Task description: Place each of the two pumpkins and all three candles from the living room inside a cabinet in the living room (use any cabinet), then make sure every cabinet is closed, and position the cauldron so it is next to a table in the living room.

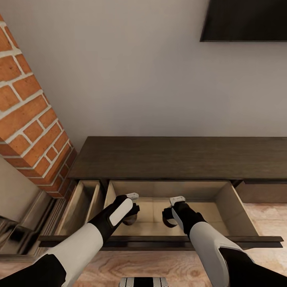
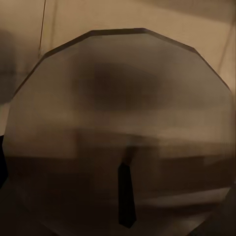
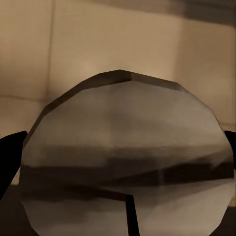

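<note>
- Head view: I stand at the cabinet (image 1: 179, 157), a long dark console against the wall, with a brick column (image 1: 32, 115) to my left and the corner of a dark screen (image 1: 247, 20) above. Its wide drawer (image 1: 239, 215) is pulled out toward me, tan inside. Both my arms reach down into it. My left gripper (image 1: 130, 213) and right gripper (image 1: 170, 217) hang side by side over the drawer floor, near each other but apart, each with a dark rounded thing under it. I judge I hold them low so the candles can be set down upright rather than dropped.
- Left wrist view: a candle (image 2: 118, 128) sits right against my camera, a pale grey faceted disc with a dark wick (image 2: 126, 196), tan drawer wood behind it. My fingers barely show at the picture's edges, so the jaws seem closed around it; I take it that I am holding it.
- Right wrist view: a second candle (image 3: 128, 152) lies between my dark fingertips (image 3: 10, 157), one at each side and touching its rim. The jaws are clamped on it, with tan drawer boards behind.
- Judgement: two candles are inside the drawer space, not yet let go. Whether they rest on the floor I cannot tell. Pumpkins, a third candle, shutting the drawer and the cauldron seem left.
</note>
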`<state>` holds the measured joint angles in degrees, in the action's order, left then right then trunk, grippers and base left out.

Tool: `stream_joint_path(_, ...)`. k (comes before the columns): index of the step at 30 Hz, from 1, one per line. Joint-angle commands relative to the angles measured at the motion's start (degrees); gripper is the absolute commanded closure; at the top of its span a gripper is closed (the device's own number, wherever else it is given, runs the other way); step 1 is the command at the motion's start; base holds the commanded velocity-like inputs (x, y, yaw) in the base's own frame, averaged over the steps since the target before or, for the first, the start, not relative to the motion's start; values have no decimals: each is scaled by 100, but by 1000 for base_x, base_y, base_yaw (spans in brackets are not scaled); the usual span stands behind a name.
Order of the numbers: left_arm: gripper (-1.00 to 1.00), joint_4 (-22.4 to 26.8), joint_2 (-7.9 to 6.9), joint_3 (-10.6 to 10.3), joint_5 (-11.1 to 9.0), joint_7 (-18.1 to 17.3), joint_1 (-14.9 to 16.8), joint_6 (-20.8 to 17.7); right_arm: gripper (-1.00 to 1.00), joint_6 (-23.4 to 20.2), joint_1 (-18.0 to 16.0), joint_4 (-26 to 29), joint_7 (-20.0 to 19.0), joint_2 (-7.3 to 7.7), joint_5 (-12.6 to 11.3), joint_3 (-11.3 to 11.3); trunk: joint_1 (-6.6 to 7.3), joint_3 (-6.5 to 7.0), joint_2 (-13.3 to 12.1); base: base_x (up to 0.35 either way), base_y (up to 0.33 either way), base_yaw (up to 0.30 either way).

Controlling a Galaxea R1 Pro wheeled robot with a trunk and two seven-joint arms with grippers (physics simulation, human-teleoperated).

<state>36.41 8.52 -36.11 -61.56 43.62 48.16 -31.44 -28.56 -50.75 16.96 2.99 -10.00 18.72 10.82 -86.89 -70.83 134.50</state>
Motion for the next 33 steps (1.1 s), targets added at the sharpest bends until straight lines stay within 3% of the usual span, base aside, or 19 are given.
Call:
stream_joint_path(1, 100, 3, 0, -1, 13, -3, 1, -7, 100, 2, -2, -1, 0, 0, 0, 1, -22, -18, 42, 0, 0, 0)
stream_joint_path(18, 100, 7, -8, 7, 13, -3, 1, -12, 100, 253, -5, -19, -43, 0, 4, 8, -396, -323, 724, 0, 0, 0)
stream_joint_path(33, 100, 51, -17, 8, 4, -3, 1, -8, 100, 225, -5, -17, -32, 0, 9, 2, -396, -323, 724, 0, 0, 0)
